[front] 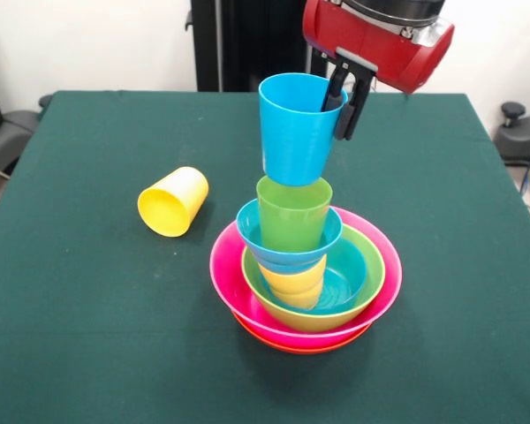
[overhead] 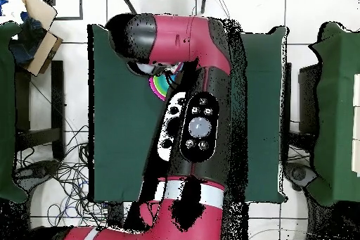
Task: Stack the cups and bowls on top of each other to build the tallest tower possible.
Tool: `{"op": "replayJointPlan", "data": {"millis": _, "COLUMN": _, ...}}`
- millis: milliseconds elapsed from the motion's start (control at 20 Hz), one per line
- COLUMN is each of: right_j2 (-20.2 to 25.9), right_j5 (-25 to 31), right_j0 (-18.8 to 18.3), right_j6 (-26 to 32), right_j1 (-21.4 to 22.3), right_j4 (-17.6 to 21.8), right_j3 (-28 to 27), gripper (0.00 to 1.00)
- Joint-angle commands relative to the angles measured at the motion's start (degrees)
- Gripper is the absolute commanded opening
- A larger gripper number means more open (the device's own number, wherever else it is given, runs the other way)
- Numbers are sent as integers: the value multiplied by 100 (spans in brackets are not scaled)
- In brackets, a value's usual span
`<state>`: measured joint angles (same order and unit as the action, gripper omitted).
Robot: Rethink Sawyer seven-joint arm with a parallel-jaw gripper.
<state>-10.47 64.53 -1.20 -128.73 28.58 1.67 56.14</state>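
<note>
in the front view, the tower (front: 305, 265) stands near the middle of the green table (front: 88, 336). at the bottom is the orange bowl (front: 300, 343), with the pink bowl (front: 238, 291) in it and the lime green bowl (front: 371, 287) in that. a squat yellow-orange cup (front: 293, 284) sits upright inside. on it is a small blue bowl (front: 252, 231), and the green cup (front: 291, 212) stands in that bowl. the light blue cup (front: 293, 132) is on the very top, mouth up, its bottom touching the green cup's rim or just above it. it leans a little to one side.

the gripper (front: 340, 99) comes down from above, a bit tilted. it pinches the blue cup's rim, one finger inside the cup and one outside. the blue cup is right over the green cup, so the next move looks like a small straight push down.

the yellow cup (front: 173, 201) lies on its side, apart from the tower, mouth facing the camera. it is not stacked yet.

in the overhead view, the red and black arm (overhead: 193, 110) reaches across the table and covers almost everything. only a tiny bit of the tower's pink and green rims shows beside it. the gripper is hidden under the arm here.
</note>
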Motion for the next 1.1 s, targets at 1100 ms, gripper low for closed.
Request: {"op": "replayJointPlan", "data": {"millis": 1100, "right_j2": 236, "right_j5": -691, "right_j0": 149, "right_j6": -929, "right_j1": -299, "right_j4": -106, "right_j3": 652, "gripper": 0}}
